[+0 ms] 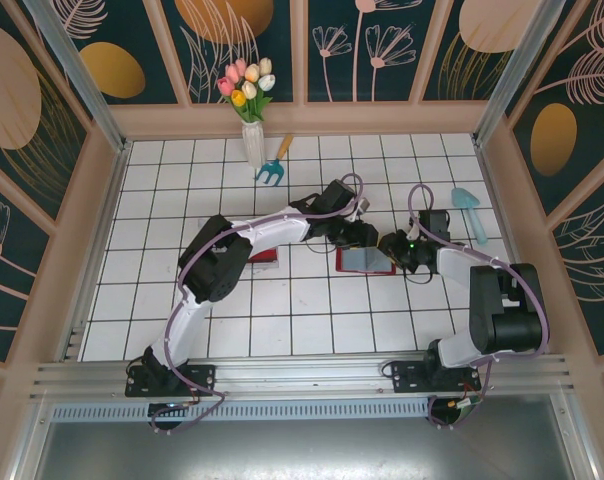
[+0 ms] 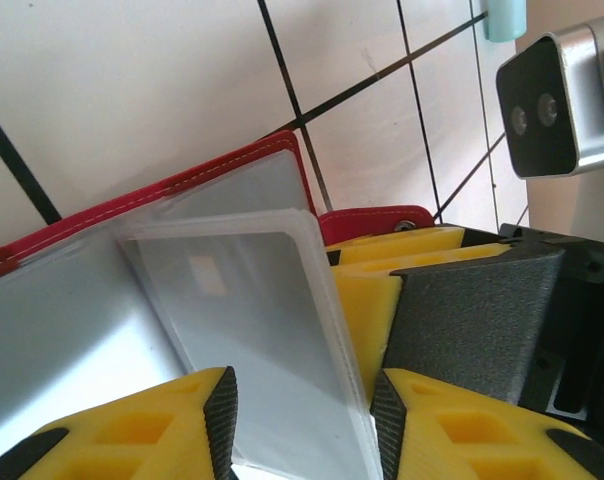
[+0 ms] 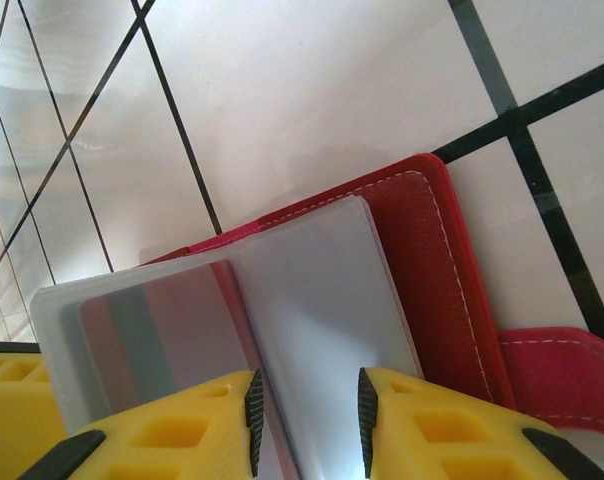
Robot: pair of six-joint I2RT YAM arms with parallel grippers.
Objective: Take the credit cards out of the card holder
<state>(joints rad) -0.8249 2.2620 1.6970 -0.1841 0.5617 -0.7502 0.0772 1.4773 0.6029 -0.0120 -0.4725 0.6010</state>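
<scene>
Left pincer (image 2: 302, 400): fingers narrowly apart, with a clear sleeve (image 2: 252, 330) raised between the pads. Whether they pinch it cannot be told.
Right pincer (image 3: 309, 400): fingers likewise narrowly apart around a sleeve leaf. Grip cannot be told.
Card holder (image 1: 365, 262): red, lying open on the white tiled tabletop (image 1: 312, 320) mid-scene, with both pincers meeting over it.
Card (image 3: 147, 330): a red-and-grey banded shape seen through a frosted sleeve, still inside.
Surroundings: vase (image 1: 253, 145) and rake (image 1: 272, 168) at the far edge, trowel (image 1: 470, 212) at right, well apart.
</scene>
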